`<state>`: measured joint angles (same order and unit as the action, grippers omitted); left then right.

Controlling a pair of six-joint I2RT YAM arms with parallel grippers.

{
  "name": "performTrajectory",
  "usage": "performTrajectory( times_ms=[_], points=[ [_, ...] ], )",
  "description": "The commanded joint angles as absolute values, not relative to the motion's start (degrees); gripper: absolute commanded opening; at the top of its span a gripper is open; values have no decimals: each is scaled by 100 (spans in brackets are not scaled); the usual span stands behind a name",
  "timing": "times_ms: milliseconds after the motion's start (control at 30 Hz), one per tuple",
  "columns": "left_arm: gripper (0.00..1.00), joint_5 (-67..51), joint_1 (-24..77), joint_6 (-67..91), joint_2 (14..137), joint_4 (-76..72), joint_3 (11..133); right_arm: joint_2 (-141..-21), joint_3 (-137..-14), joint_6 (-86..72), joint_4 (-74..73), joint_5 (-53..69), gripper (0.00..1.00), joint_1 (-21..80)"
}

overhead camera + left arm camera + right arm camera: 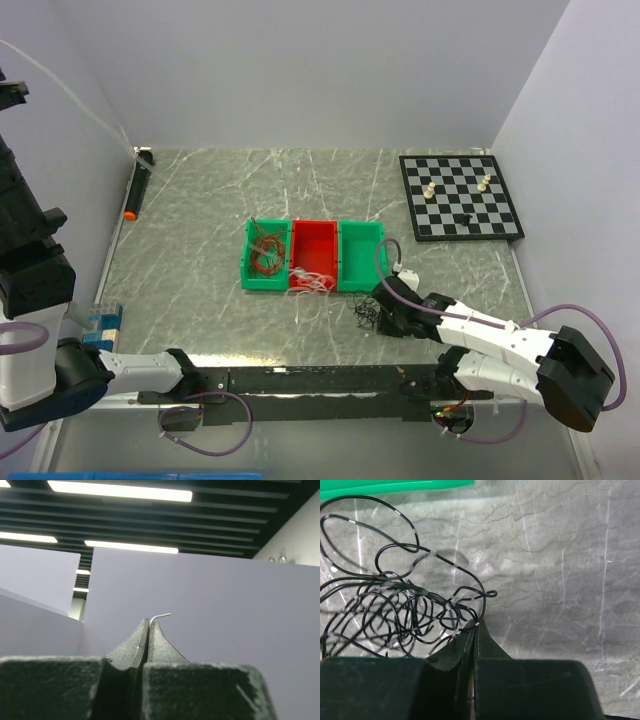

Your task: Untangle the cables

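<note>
Right wrist: thin blk cables (395, 596), tangled loops.

Three bins are set side by side on the middle of the table (200, 200). Cables (267, 255) are held in the left bin (265, 284) and the middle bin (314, 238), and a tangle (365, 316) is laid just before the right bin (360, 258). A chessboard (445, 195) is placed behind, at the far right.

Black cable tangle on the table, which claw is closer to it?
Right. The right claw pinches the black cable tangle at its edge; the left claw points up toward the wall, shut on a white wire.
</note>
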<state>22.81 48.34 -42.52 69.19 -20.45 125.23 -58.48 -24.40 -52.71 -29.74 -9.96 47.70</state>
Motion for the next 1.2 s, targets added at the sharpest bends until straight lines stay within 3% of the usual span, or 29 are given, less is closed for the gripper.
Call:
performTrajectory(
  times_ms=[0,167,233,333,500,700,900,1167],
  points=[
    [1,2329,4816,-4833,7102,-2881,12516,-5880,-2487,-5493,-3419,-1248,0,4825],
    [1,2372,4816,-5344,7505,-3560,13111,-6055,-2461,-5572,-3419,-1143,0,4860],
    [3,2522,4816,-4819,7515,-2486,13272,-6030,-2452,-5494,-3288,-1038,0,4913],
    [1,1743,4825,-3783,6674,-94,11872,-5644,-2461,-5362,-3173,-1028,0,4975],
    [1,564,4816,-2752,5661,2220,9031,-5099,-2741,-5256,-3594,-1344,0,4975],
    [1,53,4825,-3347,4993,2706,6682,-4711,-2848,-5300,-3963,-1415,0,4975],
    [1,-316,4825,-4384,4974,3873,6144,-4632,-2900,-5344,-4254,-1494,0,4975],
    [1,-739,4816,-5791,5580,6967,6205,-4553,-3172,-5379,-4587,-1652,0,4975]
  ],
)
